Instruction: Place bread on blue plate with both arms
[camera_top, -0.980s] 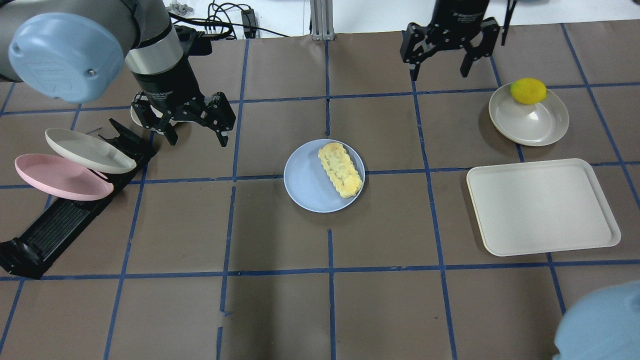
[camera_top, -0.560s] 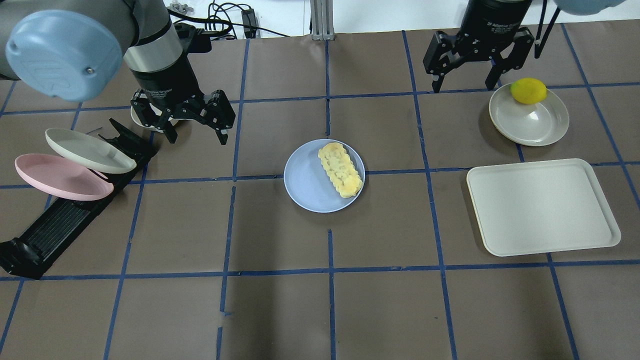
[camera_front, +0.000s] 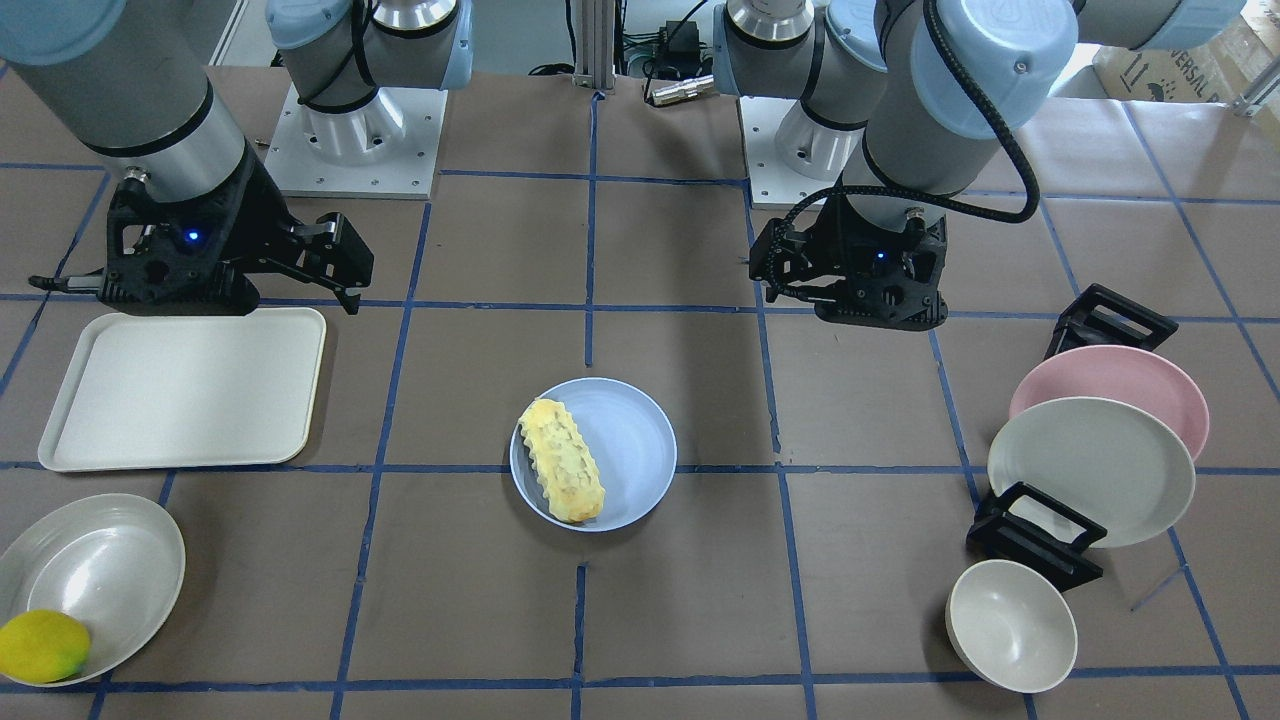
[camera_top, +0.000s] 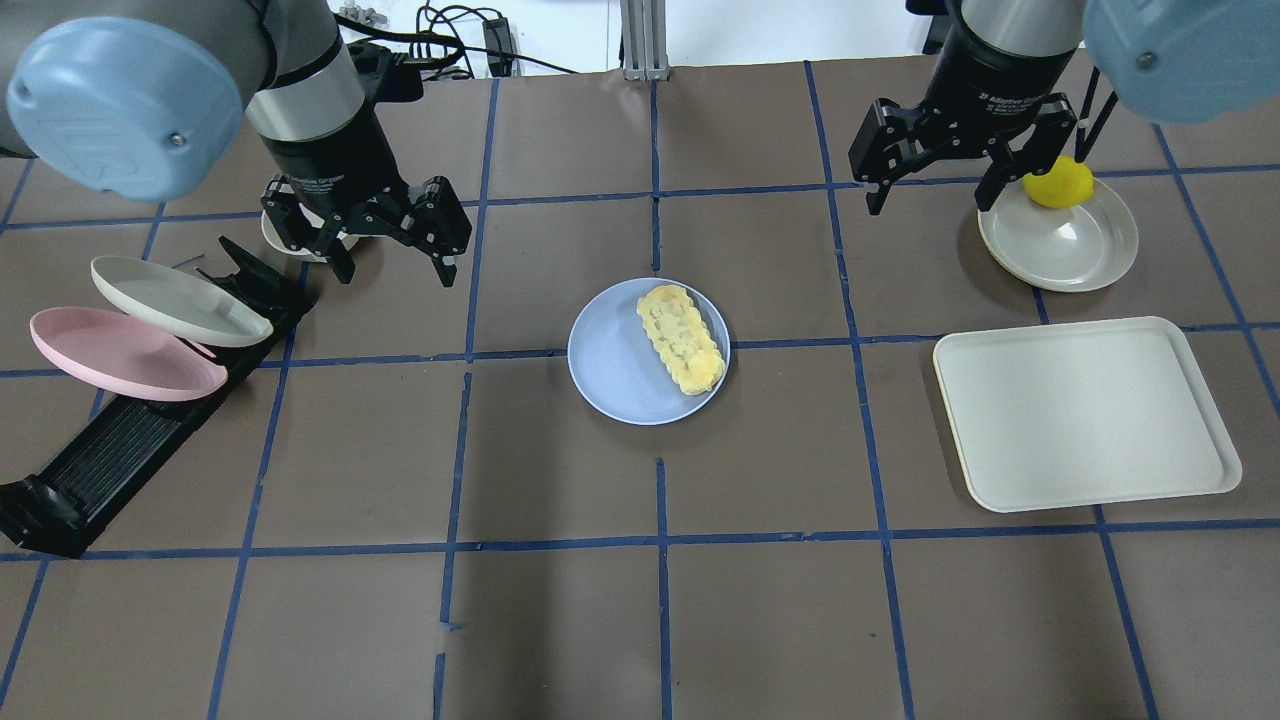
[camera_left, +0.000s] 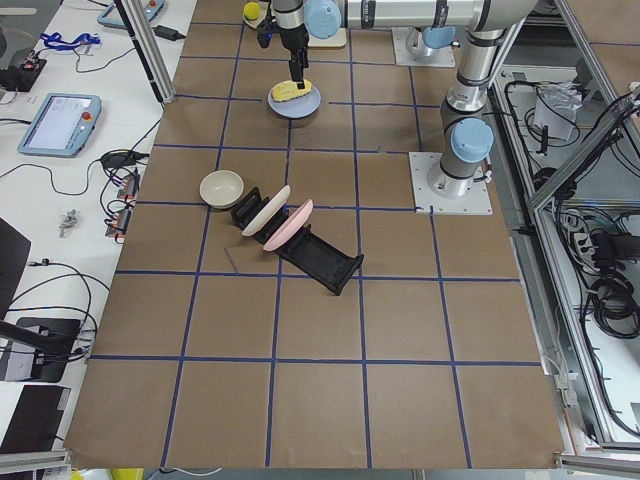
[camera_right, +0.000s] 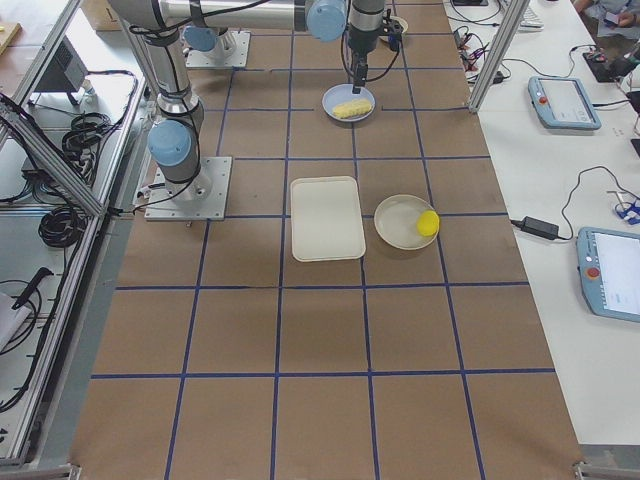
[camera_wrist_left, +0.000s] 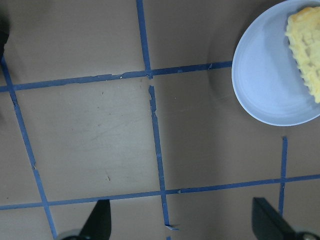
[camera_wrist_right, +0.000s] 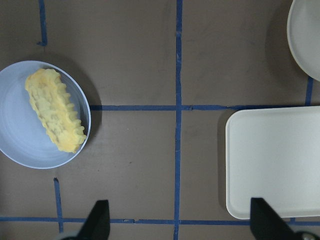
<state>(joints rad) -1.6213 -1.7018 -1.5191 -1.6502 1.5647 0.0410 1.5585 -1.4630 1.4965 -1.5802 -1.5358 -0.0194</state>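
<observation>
On the blue plate (camera_top: 610, 372) lies the bread (camera_top: 681, 338). The left hand (camera_top: 392, 270) and the right hand (camera_top: 932, 203) are released, empty, well apart from it. The right hand has shifted toward the lemon (camera_top: 1060, 186), so placing seems finished.

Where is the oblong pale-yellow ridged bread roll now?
In the overhead view, the pale-yellow bread lies on the right half of the round blue plate, centred on the table.

Overhead, the right claw (camera_top: 930, 198) covers a bit of the lemon (camera_top: 1062, 187) and the left claw (camera_top: 395, 270) hides most of the small white bowl (camera_top: 271, 238) near the tabletop's far edge. Left wrist view chops off the bread (camera_wrist_left: 306, 50) and blue plate (camera_wrist_left: 265, 75) at its right edge, and the claws are too tiny in the side views.
</observation>
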